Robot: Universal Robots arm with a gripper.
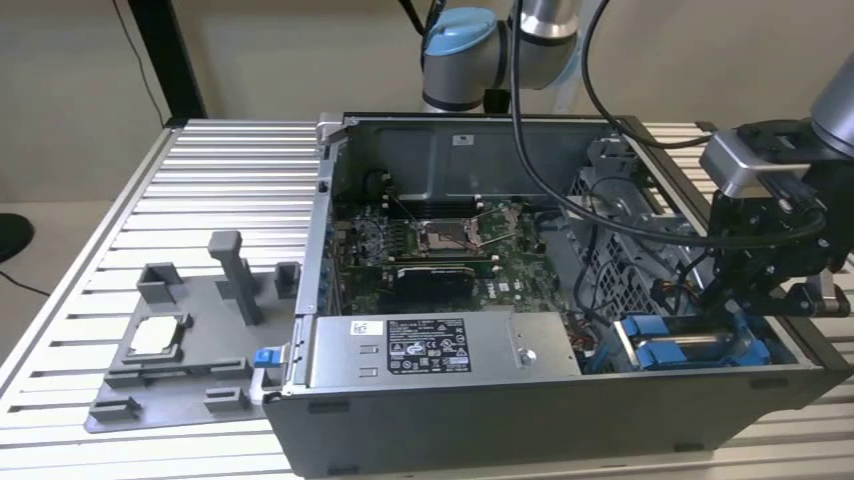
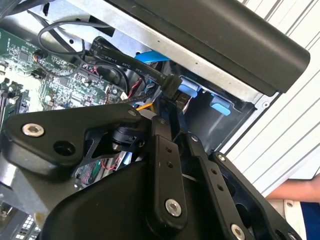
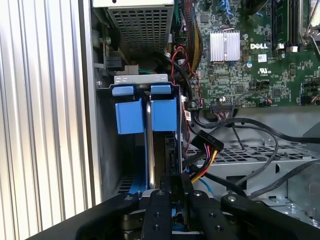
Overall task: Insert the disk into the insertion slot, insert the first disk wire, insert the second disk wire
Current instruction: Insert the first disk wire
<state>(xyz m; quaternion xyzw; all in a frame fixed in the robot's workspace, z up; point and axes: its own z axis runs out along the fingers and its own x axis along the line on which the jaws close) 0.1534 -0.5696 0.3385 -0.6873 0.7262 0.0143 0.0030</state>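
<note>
Hovering pincer [image 3: 176, 181] just before slotted disk [image 3: 164, 116] | jaws closed | grasp unclear

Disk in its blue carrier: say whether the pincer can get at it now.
Probably yes: the pincer hangs at the open drive bay, pointed at the disk in its blue carrier, nothing between them; loose wires crowd one side.

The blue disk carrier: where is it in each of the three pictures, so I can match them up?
Exterior view: the blue carrier sits low inside the computer case, at the exterior view's right.
First wrist view: in the bay by the case's side wall.
Second wrist view: blue tabs under the case's rim.
Shared landmark: the green circuit board.
</note>
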